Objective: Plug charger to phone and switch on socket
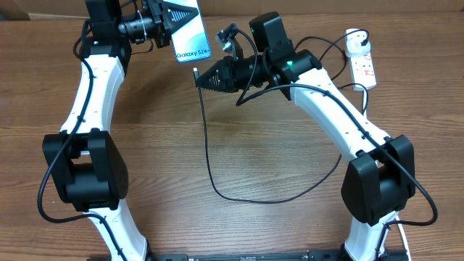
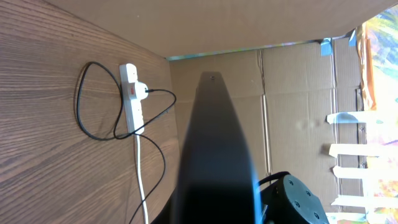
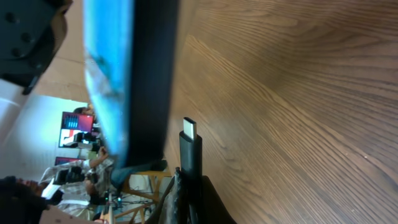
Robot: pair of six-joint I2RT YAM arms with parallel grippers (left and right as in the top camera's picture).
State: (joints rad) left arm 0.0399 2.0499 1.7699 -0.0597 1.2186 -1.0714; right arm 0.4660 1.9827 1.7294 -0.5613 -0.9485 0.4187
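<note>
The left end effector (image 1: 171, 23) is clamped on the Galaxy S24+ phone (image 1: 190, 32) at the far side of the bench (image 1: 275, 138). The right end effector (image 1: 204, 77) is clamped on the charger (image 1: 209, 156) just behind its connector tip (image 3: 189, 132), which sits just beside the phone's edge and is not yet inserted. Square the tip to the port, then push straight in. The power strip (image 1: 363, 64) waits far right.
</note>
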